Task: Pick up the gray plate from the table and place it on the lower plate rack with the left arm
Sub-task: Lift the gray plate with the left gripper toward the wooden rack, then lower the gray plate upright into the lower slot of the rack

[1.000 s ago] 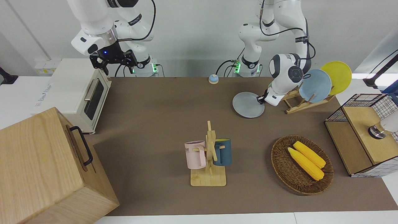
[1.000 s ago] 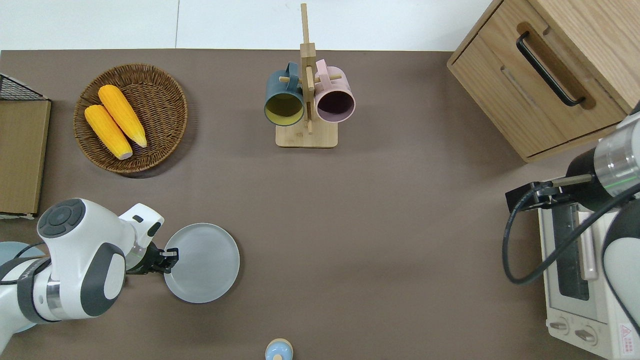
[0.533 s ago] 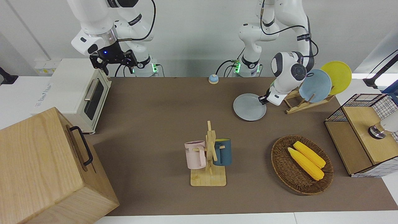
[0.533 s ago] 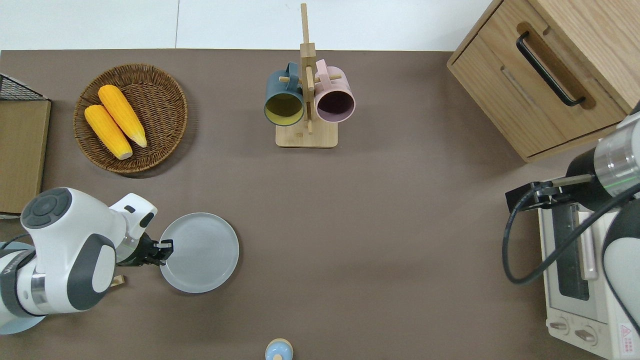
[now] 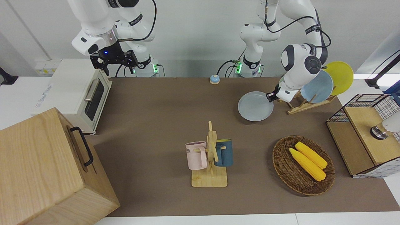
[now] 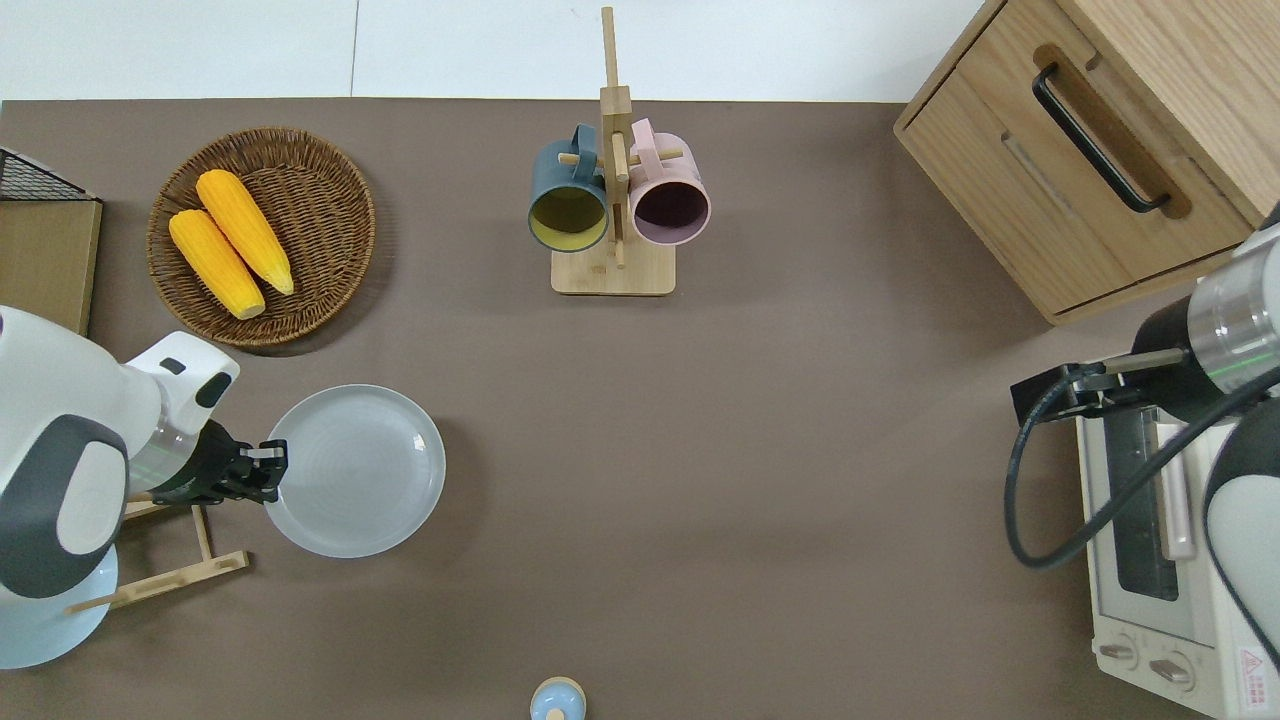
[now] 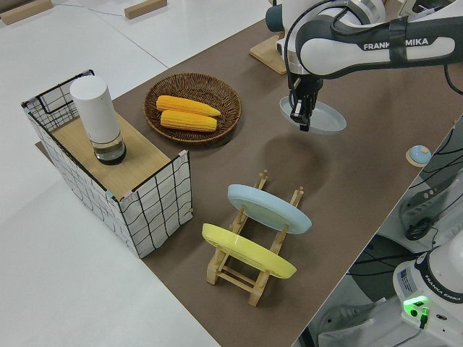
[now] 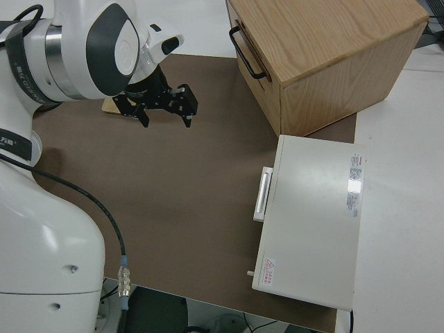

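My left gripper [image 6: 270,471] is shut on the rim of the gray plate [image 6: 355,470] and holds it roughly level in the air over the table [image 6: 700,450], beside the lower plate rack [image 6: 165,578]. A shadow lies under the plate in the left side view [image 7: 323,117]. The same shows in the front view, with gripper [image 5: 269,96], plate [image 5: 255,106] and rack [image 5: 307,105]. The rack holds a bluer plate [image 5: 318,86] and a yellow plate [image 5: 340,76], leaning on its pegs. My right arm is parked, its gripper [image 8: 166,111] open.
A wicker basket [image 6: 330,180] with two corn cobs stands farther from the robots than the plate. A mug stand [image 6: 613,200] holds two mugs mid-table. A wire crate [image 5: 362,134], a toaster oven [image 5: 78,93], a wooden cabinet [image 5: 47,168] and a small bell [image 5: 214,79] are also here.
My left gripper has lifted the gray plate off the table and carried it away from the robots and toward the left arm's end. The right arm has not moved.
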You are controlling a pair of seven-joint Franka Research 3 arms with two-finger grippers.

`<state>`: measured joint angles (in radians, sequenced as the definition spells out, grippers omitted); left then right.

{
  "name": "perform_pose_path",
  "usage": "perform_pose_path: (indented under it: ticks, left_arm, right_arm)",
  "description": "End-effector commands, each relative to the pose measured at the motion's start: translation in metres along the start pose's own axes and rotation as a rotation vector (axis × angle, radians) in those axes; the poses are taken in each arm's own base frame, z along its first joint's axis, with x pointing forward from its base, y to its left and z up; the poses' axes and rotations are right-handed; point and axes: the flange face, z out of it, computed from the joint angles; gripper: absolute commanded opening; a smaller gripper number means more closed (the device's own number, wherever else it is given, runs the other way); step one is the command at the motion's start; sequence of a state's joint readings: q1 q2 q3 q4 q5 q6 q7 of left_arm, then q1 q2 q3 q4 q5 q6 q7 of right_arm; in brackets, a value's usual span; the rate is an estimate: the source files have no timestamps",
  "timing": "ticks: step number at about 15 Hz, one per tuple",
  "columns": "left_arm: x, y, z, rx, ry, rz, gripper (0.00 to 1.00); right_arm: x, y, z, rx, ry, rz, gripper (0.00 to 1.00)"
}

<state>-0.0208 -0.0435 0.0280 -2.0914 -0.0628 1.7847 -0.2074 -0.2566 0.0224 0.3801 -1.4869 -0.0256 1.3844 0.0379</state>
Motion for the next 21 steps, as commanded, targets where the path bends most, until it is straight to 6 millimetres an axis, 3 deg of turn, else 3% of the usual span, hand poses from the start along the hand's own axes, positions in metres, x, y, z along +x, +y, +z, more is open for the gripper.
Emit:
perform_pose_path:
  ticks: [1, 7, 12, 15, 18, 21]
  left_arm:
    - [-0.003, -0.013, -0.038, 0.128, 0.014, -0.027, 0.0]
    - [-0.015, -0.038, -0.073, 0.471, 0.043, -0.033, 0.0]
    - [-0.019, -0.062, -0.081, 0.696, 0.029, -0.095, 0.0]
    - [-0.02, -0.064, -0.08, 0.806, 0.025, -0.158, 0.0]
    - [-0.022, -0.066, -0.07, 0.824, 0.029, -0.295, 0.0]
    - [-0.016, -0.066, -0.056, 0.834, 0.009, -0.311, 0.0]
  right_arm:
    - [-0.003, 0.002, -0.004, -0.007, -0.002, 0.017, 0.983]
    - [-0.003, 0.002, -0.004, -0.007, -0.002, 0.017, 0.983]
    - [-0.003, 0.002, -0.004, -0.007, -0.002, 0.017, 0.983]
    - [-0.003, 0.002, -0.004, -0.007, -0.002, 0.017, 0.983]
    - [-0.003, 0.002, -0.004, -0.007, -0.002, 0.017, 0.983]
    - [-0.003, 0.002, -0.004, -0.008, -0.002, 0.017, 0.983]
